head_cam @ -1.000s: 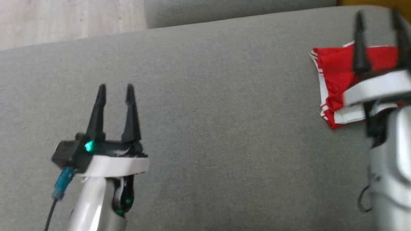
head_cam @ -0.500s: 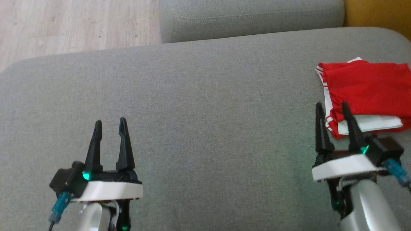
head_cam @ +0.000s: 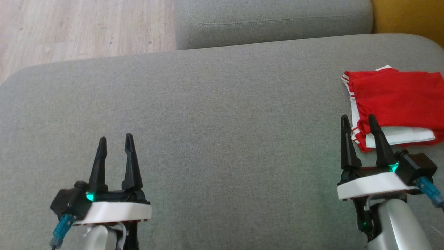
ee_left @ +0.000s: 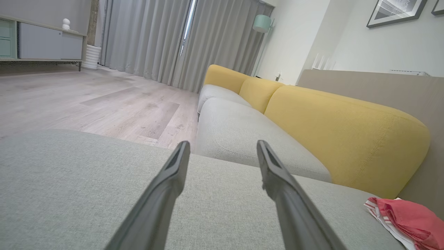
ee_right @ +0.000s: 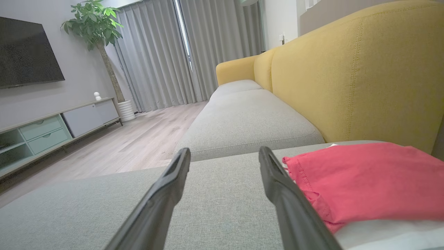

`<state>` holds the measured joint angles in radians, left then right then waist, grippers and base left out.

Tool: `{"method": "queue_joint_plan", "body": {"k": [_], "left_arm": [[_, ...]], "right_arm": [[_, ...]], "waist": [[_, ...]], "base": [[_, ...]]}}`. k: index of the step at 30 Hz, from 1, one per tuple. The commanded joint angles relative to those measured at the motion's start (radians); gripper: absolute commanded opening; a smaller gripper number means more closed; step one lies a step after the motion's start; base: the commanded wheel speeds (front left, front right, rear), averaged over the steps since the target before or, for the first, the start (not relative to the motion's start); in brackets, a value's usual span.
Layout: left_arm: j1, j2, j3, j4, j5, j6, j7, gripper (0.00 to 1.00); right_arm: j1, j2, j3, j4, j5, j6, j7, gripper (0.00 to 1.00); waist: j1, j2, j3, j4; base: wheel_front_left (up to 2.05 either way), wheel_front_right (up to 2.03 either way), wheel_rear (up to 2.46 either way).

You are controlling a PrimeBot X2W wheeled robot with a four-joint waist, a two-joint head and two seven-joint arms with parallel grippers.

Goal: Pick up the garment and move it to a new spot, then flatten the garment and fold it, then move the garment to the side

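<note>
- Right pincer (head_cam: 358, 118) is hanging wide open and holding nothing, with its tips just beside the near corner of the cloth (head_cam: 395, 97).
- Left pincer (head_cam: 115, 137) is also gaping wide and holding nothing. It is hovering over bare seat (head_cam: 225, 121), well apart from the cloth.
- Red cloth is lying folded at the right end of the seat, with a white layer peeking out underneath.
- Trouble could be coming from the right pincer. If it is swinging right or dipping, a finger could be hooking that corner and pulling the fold open.
- A hard nudge could be sliding the cloth toward the yellow back (head_cam: 409, 17). I cannot tell if a gap is waiting there.
- Room is looking good between the two pincers, where the gray seat is lying bare.
- Far left, the seat is rounding off toward the wood floor (head_cam: 86, 27), so the left arm is working nearer a drop.
- Straight ahead, a second seat (head_cam: 270, 21) is sitting against this one.
</note>
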<state>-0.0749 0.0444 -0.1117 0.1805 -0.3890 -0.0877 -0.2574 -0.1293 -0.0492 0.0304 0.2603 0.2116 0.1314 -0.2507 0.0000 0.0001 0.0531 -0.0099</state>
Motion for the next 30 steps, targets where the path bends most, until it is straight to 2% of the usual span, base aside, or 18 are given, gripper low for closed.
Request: {"method": "queue_joint_plan", "body": {"k": [1, 14, 15, 19, 30], "left_arm": [[-0.019, 0.006, 0.037, -0.032, -0.004, 0.008, -0.004, 1.00], [-0.023, 0.006, 0.044, -0.036, -0.015, 0.017, -0.004, 1.00], [0.000, 0.000, 0.012, -0.001, -0.007, 0.012, 0.000, 0.00], [0.023, -0.001, 0.011, 0.062, -0.009, 0.012, 0.002, 0.00], [0.017, 0.000, 0.029, 0.063, -0.116, 0.008, 0.034, 0.00]], "right_arm": [[-0.021, -0.001, 0.023, -0.037, 0.003, -0.001, -0.011, 1.00], [-0.023, -0.001, 0.030, -0.033, 0.007, -0.001, -0.011, 1.00], [0.000, 0.000, 0.002, 0.000, 0.000, 0.000, 0.000, 0.00], [0.025, 0.002, 0.002, 0.061, 0.002, 0.000, 0.002, 0.00], [0.025, -0.002, -0.006, 0.054, 0.129, 0.000, 0.030, 0.00]], "waist": [[0.0000, -0.0001, 0.000, 0.000], [0.0000, -0.0001, 0.001, -0.005], [0.0000, -0.0001, 0.000, -0.005], [0.0001, -0.0001, 0.000, -0.005], [0.0001, -0.0001, -0.004, -0.004]], "base": [[0.00, 0.00, 0.00], [0.00, 0.00, 0.00], [0.00, 0.00, 0.00], [0.00, 0.00, 0.00], [0.00, 0.00, 0.00]]}}
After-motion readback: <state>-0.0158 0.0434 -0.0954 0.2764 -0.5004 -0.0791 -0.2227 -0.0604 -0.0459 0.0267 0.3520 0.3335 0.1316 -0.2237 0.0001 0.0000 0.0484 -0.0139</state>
